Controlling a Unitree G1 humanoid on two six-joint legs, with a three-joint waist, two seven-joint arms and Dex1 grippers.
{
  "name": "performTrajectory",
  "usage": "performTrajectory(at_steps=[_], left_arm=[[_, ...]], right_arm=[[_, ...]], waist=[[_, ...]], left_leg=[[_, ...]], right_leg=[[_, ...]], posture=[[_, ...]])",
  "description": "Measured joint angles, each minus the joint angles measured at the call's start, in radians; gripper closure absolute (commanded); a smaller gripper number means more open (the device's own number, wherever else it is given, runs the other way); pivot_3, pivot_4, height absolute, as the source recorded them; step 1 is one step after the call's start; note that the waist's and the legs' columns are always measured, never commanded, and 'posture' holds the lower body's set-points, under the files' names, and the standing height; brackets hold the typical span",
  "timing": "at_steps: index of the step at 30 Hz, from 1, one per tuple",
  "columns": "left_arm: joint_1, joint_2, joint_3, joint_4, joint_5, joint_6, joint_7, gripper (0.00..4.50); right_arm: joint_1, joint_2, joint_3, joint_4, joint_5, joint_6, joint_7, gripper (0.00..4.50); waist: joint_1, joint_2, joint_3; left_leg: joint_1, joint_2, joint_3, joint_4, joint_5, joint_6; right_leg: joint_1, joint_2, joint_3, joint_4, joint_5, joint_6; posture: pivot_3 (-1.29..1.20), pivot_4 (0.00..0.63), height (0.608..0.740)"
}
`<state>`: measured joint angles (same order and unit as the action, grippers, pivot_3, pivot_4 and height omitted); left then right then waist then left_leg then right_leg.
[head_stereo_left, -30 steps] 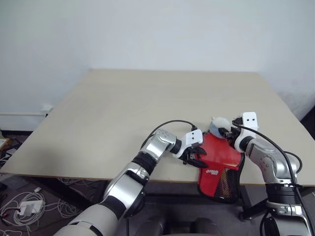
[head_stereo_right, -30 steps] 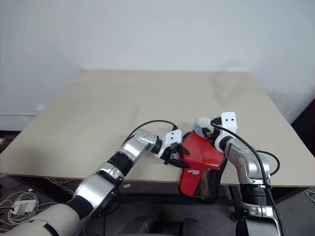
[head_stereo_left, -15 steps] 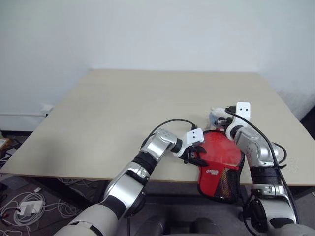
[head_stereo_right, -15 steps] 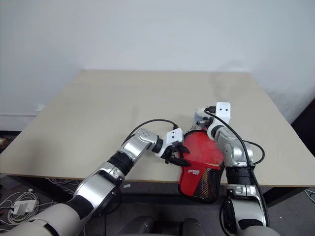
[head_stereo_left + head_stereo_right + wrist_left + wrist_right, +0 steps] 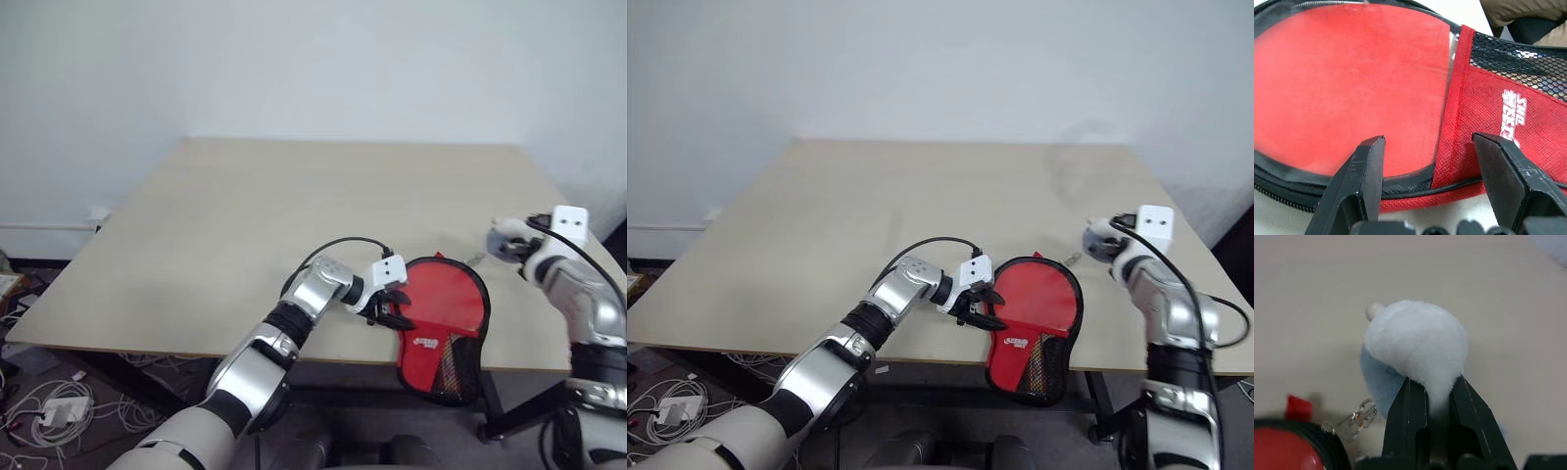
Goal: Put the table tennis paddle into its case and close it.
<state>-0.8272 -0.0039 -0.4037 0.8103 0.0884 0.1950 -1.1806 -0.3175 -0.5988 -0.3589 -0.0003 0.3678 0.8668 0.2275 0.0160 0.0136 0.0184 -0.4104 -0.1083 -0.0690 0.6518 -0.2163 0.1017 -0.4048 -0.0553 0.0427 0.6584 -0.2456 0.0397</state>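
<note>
The case (image 5: 440,364) lies at the table's near edge, its red fabric and black mesh end hanging over the edge. The table tennis paddle (image 5: 446,299) is inside, its red face showing through the clear half (image 5: 1347,83); its handle is hidden. My left gripper (image 5: 395,311) is open at the case's left side, its fingers (image 5: 1364,166) straddling the zipper edging. My right gripper (image 5: 1432,382) is off to the right of the case, above the table, shut on a fluffy white and pale blue ball (image 5: 505,238). A small clear clasp (image 5: 1359,415) hangs from the ball toward the case.
The wide beige table (image 5: 294,196) stretches away behind the case to a white wall. Cables and a power adapter (image 5: 54,411) lie on the floor at the lower left. The table's right edge is close to my right arm.
My right gripper has swung to the right with the fluffy ball, away from the top of the case, uncovering the case's round end. The left gripper and the case stayed put.
</note>
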Motion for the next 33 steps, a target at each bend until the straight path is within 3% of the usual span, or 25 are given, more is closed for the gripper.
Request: performTrajectory(at_steps=[9, 16, 26, 33], left_arm=[[-0.008, -0.031, -0.004, 0.031, 0.0, -0.008, 0.008, 1.51], [-0.015, -0.037, -0.003, 0.052, 0.0, -0.012, 0.009, 1.51], [-0.014, -0.04, -0.005, 0.056, 0.0, -0.016, 0.008, 1.51], [-0.008, -0.038, -0.007, 0.047, 0.001, -0.016, 0.008, 1.51]], right_arm=[[0.338, -0.157, -0.181, -0.299, 0.126, 0.168, 0.188, 4.48], [0.631, -0.156, -0.222, -0.535, 0.176, 0.195, 0.285, 4.48], [0.805, -0.125, -0.291, -0.72, 0.286, 0.176, 0.409, 4.48], [0.966, -0.181, -0.354, -0.782, 0.336, 0.142, 0.562, 4.48]], waist=[[0.018, 0.0, 0.0], [0.021, -0.002, 0.001], [0.021, -0.002, 0.001], [0.021, -0.003, 0.001]], left_leg=[[0.0, 0.0, -0.002, 0.008, -0.005, 0.006], [0.001, 0.0, -0.002, 0.012, -0.008, 0.009], [0.001, 0.0, -0.001, 0.013, -0.009, 0.011], [0.001, 0.0, 0.0, 0.013, -0.01, 0.012]], right_leg=[[0.006, -0.001, -0.002, -0.001, -0.004, 0.005], [0.012, -0.003, -0.002, -0.004, -0.009, 0.015], [0.012, -0.005, -0.003, -0.005, -0.011, 0.017], [0.013, -0.007, -0.004, -0.005, -0.012, 0.019]], posture=[[0.0, 0.0, 0.74], [0.0, 0.0, 0.74], [0.0, 0.0, 0.74], [0.0, 0.0, 0.74]])
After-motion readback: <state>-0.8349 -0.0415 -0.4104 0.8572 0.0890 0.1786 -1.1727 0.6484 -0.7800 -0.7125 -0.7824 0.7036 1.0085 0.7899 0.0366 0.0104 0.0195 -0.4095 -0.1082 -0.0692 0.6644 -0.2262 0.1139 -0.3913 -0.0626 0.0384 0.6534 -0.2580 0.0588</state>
